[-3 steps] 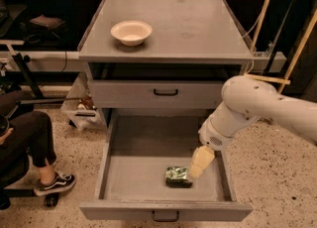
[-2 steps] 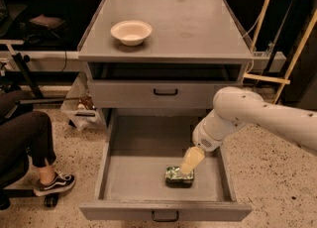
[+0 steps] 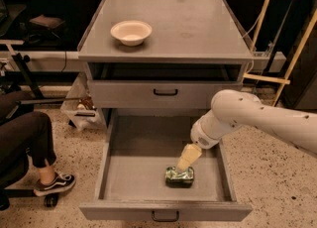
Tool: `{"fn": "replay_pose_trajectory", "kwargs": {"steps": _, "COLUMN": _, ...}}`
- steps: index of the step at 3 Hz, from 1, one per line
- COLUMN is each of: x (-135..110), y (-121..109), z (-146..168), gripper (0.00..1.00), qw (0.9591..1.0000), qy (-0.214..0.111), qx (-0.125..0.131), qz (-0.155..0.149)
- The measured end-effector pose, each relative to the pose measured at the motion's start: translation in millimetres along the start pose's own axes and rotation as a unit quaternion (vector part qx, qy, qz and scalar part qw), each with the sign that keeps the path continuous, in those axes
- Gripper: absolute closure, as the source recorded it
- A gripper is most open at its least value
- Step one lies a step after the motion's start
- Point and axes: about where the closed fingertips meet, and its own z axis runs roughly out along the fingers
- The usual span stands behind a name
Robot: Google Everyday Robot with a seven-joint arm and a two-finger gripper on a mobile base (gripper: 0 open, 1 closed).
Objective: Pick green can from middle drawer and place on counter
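Note:
The green can lies on its side on the floor of the open middle drawer, right of centre and towards the front. My gripper, cream-coloured, hangs from the white arm that reaches in from the right. It points down into the drawer and its tip meets the top right of the can. The can rests on the drawer floor. The grey counter is the cabinet's top, above the drawers.
A cream bowl sits on the counter's left half. A shallower drawer front with a black handle is shut above the open drawer. A seated person's leg and shoe are at the left. Wooden poles lean at the right.
My gripper has moved left and down inside the drawer, from beside the can's right end to right on top of it. The can has not moved.

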Motion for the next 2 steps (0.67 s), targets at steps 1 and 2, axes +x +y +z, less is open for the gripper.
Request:
{"fn": "replay_pose_trajectory", "kwargs": {"steps": 1, "x": 7.1, "y": -16.0, "z": 14.3, "gripper": 0.00, "qw": 0.9996, "qy": -0.009, "qx": 0.018, "qz": 0.022}}
{"fn": "replay_pose_trajectory", "kwargs": {"steps": 2, "x": 34.3, "y": -37.6, "z": 38.8, "gripper": 0.00, "qw": 0.9965, "qy": -0.004, "qx": 0.062, "qz": 0.055}}
